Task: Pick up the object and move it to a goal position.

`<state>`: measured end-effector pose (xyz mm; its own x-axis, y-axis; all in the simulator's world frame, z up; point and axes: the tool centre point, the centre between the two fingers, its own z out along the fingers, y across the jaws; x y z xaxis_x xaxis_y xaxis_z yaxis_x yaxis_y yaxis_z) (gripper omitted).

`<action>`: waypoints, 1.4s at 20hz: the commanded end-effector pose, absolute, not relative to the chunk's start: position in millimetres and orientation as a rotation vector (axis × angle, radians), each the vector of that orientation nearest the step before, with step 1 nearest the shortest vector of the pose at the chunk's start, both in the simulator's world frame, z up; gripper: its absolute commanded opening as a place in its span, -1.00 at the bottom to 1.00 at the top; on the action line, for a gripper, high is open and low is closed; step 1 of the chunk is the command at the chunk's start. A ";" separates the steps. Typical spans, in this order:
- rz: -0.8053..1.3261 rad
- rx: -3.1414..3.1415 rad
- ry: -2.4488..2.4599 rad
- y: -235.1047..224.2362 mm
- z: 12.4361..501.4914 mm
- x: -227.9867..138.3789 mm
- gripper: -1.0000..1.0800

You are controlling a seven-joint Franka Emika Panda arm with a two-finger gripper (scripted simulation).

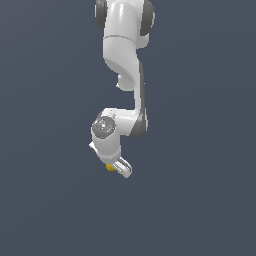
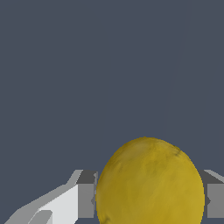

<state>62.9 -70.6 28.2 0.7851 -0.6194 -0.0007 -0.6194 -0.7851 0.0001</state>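
Right now my wrist view shows the lemon-like object (image 2: 150, 183), a yellow, slightly mottled lump sitting between the two grey finger pads (image 2: 86, 194), which press against its sides. So I read the gripper (image 2: 146, 199) as clamped on the object. From the exterior view, the white arm (image 1: 122, 55) hangs down from the top of the picture and the gripper (image 1: 119, 167) tilts toward that view's right, with only a sliver of the object (image 1: 110, 167) peeking out at its tip; whether it rests on the dark grey floor (image 1: 200, 210) I cannot tell.
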 end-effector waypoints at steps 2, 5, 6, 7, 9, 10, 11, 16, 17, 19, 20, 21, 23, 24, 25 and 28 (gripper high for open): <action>0.000 -2.968 1.031 -71.0 28.3 63.1 -1.00; 0.001 -2.968 1.029 -70.5 29.2 62.8 -1.00; 0.001 -2.968 1.029 -70.5 30.5 62.6 -1.00; 0.001 -2.968 1.029 -70.5 32.4 62.3 -1.00; 0.001 -2.968 1.029 -70.5 37.7 61.5 -1.00; 0.001 -2.968 1.029 -70.5 41.2 61.0 -1.00; 0.001 -2.968 1.029 -70.5 45.2 60.4 -1.00; 0.001 -2.967 1.030 -70.8 74.4 56.0 -1.00; 0.001 -2.967 1.030 -70.9 82.1 54.9 -1.00; 0.001 -2.967 1.030 -70.9 99.7 52.3 -1.00; 0.001 -2.967 1.030 -71.0 109.4 50.9 -1.00; 0.001 -2.967 1.030 -71.0 119.8 49.5 -1.00; 0.001 -2.967 1.030 -71.6 142.1 46.3 -1.00; 0.001 -2.967 1.030 -71.6 154.0 44.6 -1.00; 0.001 -2.967 1.030 -71.7 166.1 42.9 -1.00; 0.001 -2.967 1.030 -72.1 202.4 38.1 -1.00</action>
<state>40.8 -71.9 183.3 0.7847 -0.6199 -0.0019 -0.6199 -0.7847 -0.0002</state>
